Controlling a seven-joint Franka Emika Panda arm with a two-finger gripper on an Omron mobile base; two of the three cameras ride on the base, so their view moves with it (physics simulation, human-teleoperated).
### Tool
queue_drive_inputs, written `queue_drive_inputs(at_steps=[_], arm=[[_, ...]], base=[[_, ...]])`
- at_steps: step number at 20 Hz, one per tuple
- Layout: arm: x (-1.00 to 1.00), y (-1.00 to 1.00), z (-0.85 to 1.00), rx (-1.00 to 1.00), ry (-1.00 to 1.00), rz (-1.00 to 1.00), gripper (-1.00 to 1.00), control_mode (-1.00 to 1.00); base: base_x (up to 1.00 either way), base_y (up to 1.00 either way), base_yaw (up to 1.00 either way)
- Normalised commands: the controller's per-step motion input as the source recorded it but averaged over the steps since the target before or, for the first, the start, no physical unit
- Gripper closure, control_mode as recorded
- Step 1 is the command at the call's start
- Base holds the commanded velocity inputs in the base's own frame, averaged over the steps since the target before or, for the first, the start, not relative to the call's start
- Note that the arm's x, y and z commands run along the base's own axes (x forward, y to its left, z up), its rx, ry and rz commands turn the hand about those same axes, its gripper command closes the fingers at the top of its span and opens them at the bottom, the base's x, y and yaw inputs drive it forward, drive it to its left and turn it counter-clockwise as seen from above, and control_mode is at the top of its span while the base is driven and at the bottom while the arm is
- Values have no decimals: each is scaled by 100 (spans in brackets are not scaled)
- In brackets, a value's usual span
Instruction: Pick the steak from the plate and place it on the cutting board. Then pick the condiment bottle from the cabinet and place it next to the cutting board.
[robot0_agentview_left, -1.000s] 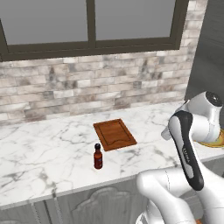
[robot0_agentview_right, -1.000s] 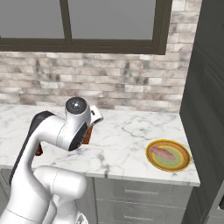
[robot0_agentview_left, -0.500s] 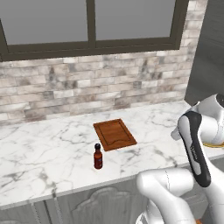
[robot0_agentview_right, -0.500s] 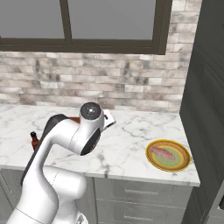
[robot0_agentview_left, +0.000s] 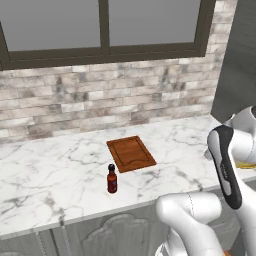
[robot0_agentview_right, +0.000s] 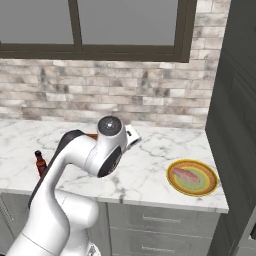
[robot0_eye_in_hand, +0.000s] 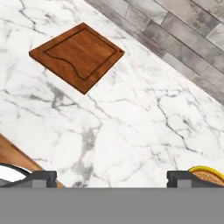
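The plate, round with a yellow-orange rim and a greenish centre, is seen on the marble counter in the right base view, close to the counter's right end; the pale pink steak lies flat inside it. The reddish-brown cutting board, rectangular, grooved round its edge and carrying nothing, is shown in the left base view, with the condiment bottle standing upright on the white veined marble just in front of it, towards the left. In the hand view the board is seen at upper left, and a sliver of the yellow plate rim at lower right. The gripper is held wide apart, nothing between its dark fingertips.
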Motion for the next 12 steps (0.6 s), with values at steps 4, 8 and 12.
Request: queue_drive_inputs(at_steps=[4,8,12], arm=[[0,-29,0,-20,9,-3,-100,-100],[0,-35,0,-21,10,-5,-100,-100],[-1,-38,-1,-14,12,-8,-100,-100]], base=[[0,0,0],[0,0,0],[0,0,0]])
